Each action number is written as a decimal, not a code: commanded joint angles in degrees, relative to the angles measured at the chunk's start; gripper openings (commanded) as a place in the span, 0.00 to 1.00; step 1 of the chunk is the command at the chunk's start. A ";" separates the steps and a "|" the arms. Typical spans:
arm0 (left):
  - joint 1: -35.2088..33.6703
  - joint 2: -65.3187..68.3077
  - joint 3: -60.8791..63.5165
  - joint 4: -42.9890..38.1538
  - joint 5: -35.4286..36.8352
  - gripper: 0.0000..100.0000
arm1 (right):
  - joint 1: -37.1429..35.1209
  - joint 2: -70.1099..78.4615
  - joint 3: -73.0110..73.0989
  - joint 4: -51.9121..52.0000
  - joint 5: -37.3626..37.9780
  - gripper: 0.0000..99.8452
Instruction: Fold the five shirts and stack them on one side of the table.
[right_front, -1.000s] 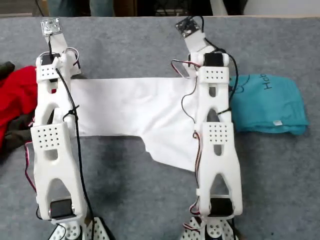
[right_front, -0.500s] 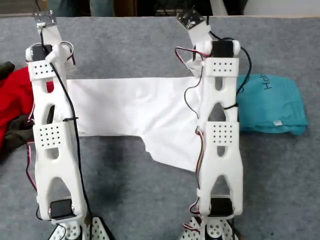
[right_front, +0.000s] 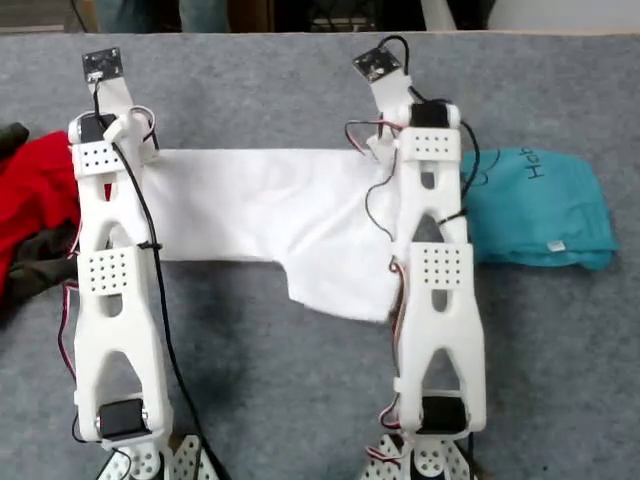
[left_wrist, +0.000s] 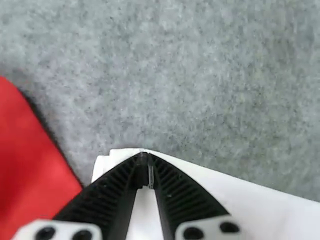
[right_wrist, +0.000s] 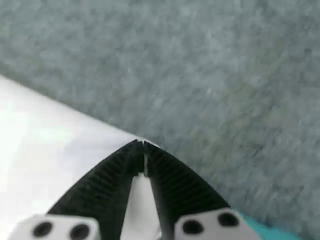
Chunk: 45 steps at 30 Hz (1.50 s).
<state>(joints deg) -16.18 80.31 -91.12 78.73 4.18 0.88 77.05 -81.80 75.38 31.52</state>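
I am looking down on my grey bench (right_front: 250, 90), reading from left to right. At the far left edge a red shirt (right_front: 35, 195) lies crumpled and cut off by the frame. Dark cloth (right_front: 35, 268) shows at its near and far sides, and I cannot tell whether that is one garment or two.

Just beside the red shirt, the left arm (right_front: 110, 290) stretches away from me and hides its own tip from above. On the left wrist camera the left jaws are pressed together, pinching the far left corner of the white shirt (right_front: 270, 205), with red fabric just beside that corner.

The white shirt lies flat as a long band between the two arms, with a looser flap reaching toward me near the right arm (right_front: 435, 290). Its right end runs under that arm. On the right wrist camera the right jaws are closed on the shirt's far right corner.

Right of that arm sits a folded teal shirt (right_front: 540, 205), its left edge covered by the arm, so I cannot tell whether it touches the white one.

I count two arms and three shirts: one red, one white, one teal
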 joint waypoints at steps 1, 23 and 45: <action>-1.27 -0.44 -2.15 -1.05 0.62 0.03 | 0.70 -0.22 -0.92 -4.48 -0.09 0.01; -1.10 -27.43 -4.00 22.42 0.62 0.03 | -4.40 -37.41 8.22 26.02 12.22 0.01; -1.10 -96.53 94.55 7.30 -4.22 0.03 | -23.03 -90.86 115.21 -4.40 24.26 0.18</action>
<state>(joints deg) -17.05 -4.53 -17.10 92.53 2.77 -20.22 -10.15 26.77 74.86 57.19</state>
